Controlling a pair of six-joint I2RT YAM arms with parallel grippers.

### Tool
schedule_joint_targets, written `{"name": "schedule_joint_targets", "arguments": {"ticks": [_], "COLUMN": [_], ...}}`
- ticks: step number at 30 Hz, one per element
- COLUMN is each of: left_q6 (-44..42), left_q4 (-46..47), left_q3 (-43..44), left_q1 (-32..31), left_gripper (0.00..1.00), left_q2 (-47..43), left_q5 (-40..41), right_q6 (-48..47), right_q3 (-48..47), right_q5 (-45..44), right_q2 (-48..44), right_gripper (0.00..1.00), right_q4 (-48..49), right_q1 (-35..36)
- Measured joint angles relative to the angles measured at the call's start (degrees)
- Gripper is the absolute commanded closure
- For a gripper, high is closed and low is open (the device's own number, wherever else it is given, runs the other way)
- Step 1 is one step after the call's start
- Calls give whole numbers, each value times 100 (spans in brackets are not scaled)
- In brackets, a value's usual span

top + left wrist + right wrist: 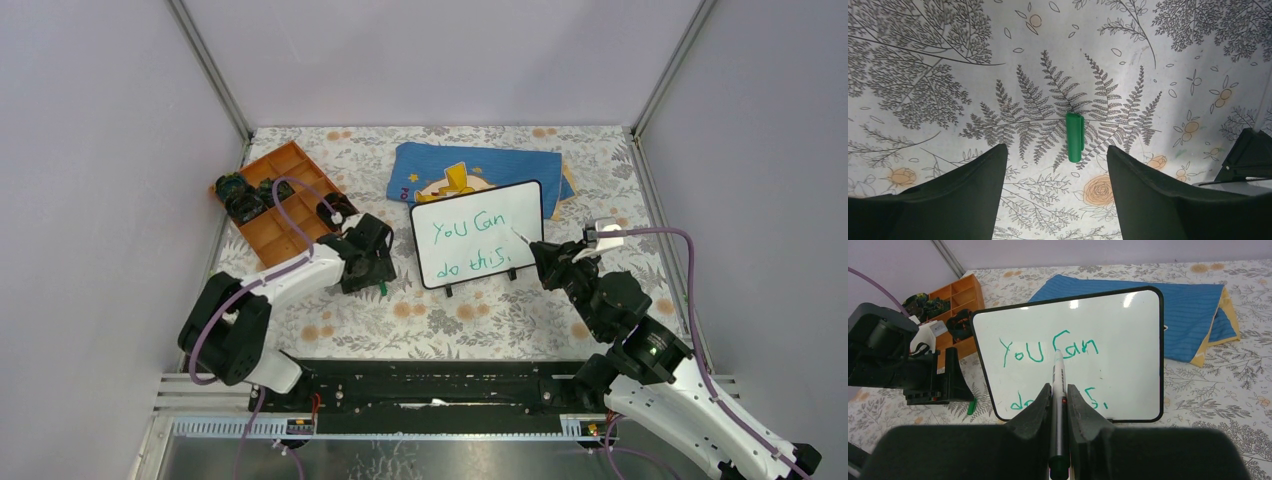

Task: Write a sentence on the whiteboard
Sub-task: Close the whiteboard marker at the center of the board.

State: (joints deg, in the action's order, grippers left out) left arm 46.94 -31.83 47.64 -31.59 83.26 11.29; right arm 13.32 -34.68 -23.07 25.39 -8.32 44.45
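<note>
One high fixed view and two wrist views, all overlapping on the grey floral-print tablecloth (480, 320).

The top camera sits above and behind the arm bases, looking down and forward over the whole table from well off. The left wrist camera points almost straight down, very near the cloth, framing a small green plastic cap (1074, 136) between the dark fingers of the left gripper (1057, 147). The right wrist camera looks forward and slightly down along a slim white-and-black marker (1058, 375) in the right gripper (1059, 385), close to the small black-framed whiteboard (1068, 340). Top and right wrist views share that board, the orange compartment tray (960, 295) and the blue cloth (1188, 315); the cap shows in all three.
</note>
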Motion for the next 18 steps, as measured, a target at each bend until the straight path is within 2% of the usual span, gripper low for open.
{"name": "schedule_joint_targets", "arguments": {"ticks": [18], "left_q6": [299], "left_q4": [-264], "left_q3": [654], "left_q1": [-107], "left_gripper": [35], "left_q2": [1108], "left_q5": [-35], "right_q6": [2], "right_q3": [35], "right_q5": [-2], "right_q2": [-28], "right_gripper": [100], "right_q4": [0], "right_q1": [0]}}
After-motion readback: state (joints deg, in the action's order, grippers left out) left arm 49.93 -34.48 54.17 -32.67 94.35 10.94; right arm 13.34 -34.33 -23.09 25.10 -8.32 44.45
